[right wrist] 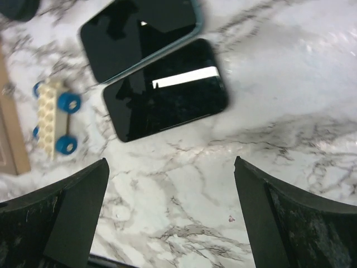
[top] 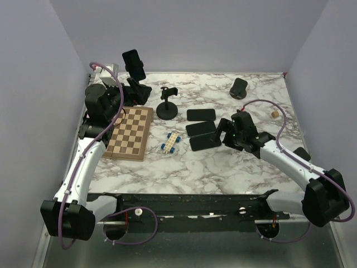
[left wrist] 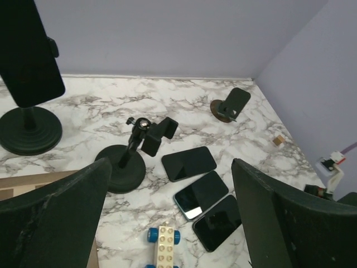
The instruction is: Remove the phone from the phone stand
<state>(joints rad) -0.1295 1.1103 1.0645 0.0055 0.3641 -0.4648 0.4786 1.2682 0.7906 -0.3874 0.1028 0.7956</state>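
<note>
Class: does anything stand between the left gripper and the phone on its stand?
Nothing visible does. The black phone on its round-based black stand sits up-left of the open left gripper, only white marble table between; the empty black clamp stand stands aside.

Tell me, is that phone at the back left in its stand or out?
In: the phone sits upright, held atop its stand.

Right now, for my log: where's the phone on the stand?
Top view, far left: the phone sits on its stand behind the chessboard, left of the empty stand.
</note>
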